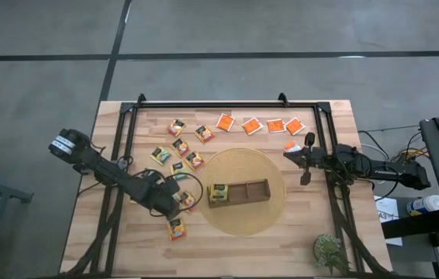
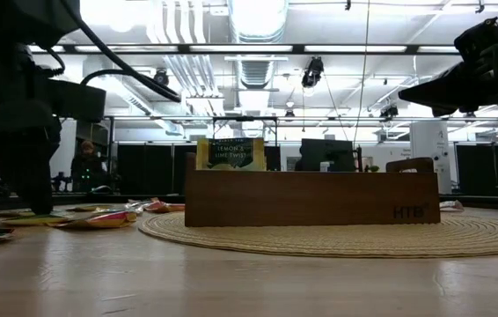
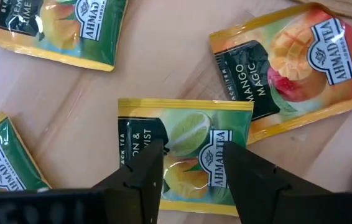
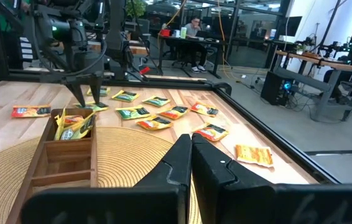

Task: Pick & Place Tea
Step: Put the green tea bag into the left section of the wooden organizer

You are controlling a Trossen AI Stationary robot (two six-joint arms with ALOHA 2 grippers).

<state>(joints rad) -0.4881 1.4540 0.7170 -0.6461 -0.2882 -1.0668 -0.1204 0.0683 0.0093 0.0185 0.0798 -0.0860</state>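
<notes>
My left gripper [image 3: 194, 177] is open and points down over a dark green-and-yellow tea sachet [image 3: 185, 140] that lies flat on the wooden table, one fingertip over each side of its near half. In the high view this gripper [image 1: 176, 200] is left of the round mat. A yellow-orange mango sachet [image 3: 288, 62] lies beside it. The brown wooden tray [image 1: 239, 191] stands on the woven mat [image 1: 244, 225] with a green-and-yellow sachet [image 1: 219, 191] upright in its left compartment. My right gripper [image 1: 291, 155] is shut and empty, in the air at the mat's right edge. My left gripper's open fingers [image 3: 148, 171] come at the green-and-yellow sachet from above, pointing down, over its printed face [image 3: 188, 162]. I cannot tell whether they touch it. The sachet lies flat on the table.
Several more sachets lie loose on the table: bright orange ones along the far edge [image 1: 252, 125], yellow-orange [image 1: 181, 146] and green ones [image 1: 160, 155] left of the mat, and one near the front [image 1: 177, 227]. A black frame [image 1: 227, 105] rims the table. A small plant [image 1: 328, 252] stands front right.
</notes>
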